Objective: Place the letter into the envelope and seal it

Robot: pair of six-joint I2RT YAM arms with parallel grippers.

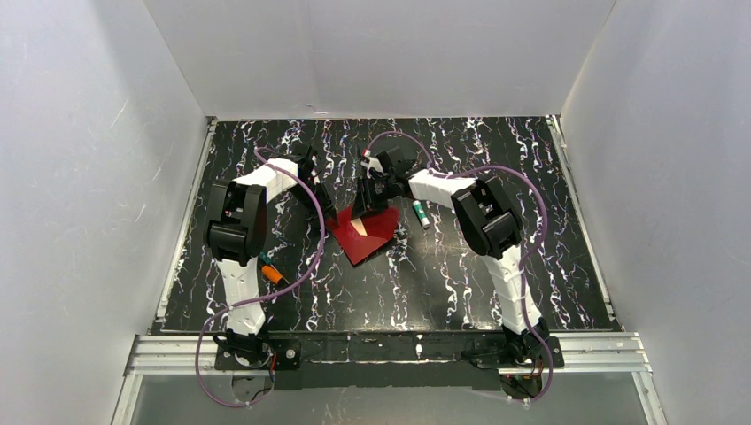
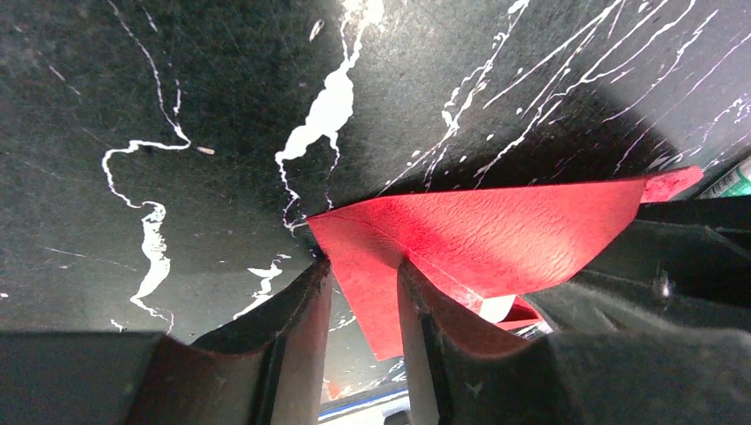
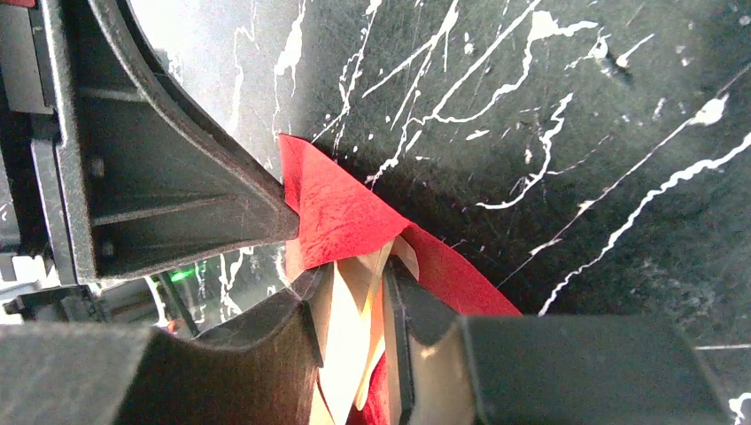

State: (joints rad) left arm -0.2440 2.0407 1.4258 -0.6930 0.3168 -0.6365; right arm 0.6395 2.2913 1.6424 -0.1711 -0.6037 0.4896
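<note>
The dark red envelope (image 1: 370, 239) lies on the black marbled table, mid-centre, with its flap raised. The white letter (image 1: 359, 227) shows at its mouth. My left gripper (image 1: 325, 211) is at the envelope's left corner. In the left wrist view the envelope (image 2: 496, 235) has its corner between the spread fingers of my left gripper (image 2: 361, 270), and a bit of the white letter (image 2: 496, 307) shows under the flap. My right gripper (image 1: 371, 204) is at the envelope's far edge. In the right wrist view my right gripper (image 3: 354, 279) is partly open around the buckled letter (image 3: 359, 332), against the envelope (image 3: 341, 212).
A green-and-white glue stick (image 1: 420, 213) lies just right of the envelope and shows in the left wrist view (image 2: 731, 181). An orange and teal item (image 1: 271, 270) lies by the left arm. White walls stand round the table. The left gripper's finger (image 3: 177, 186) is close beside the right gripper.
</note>
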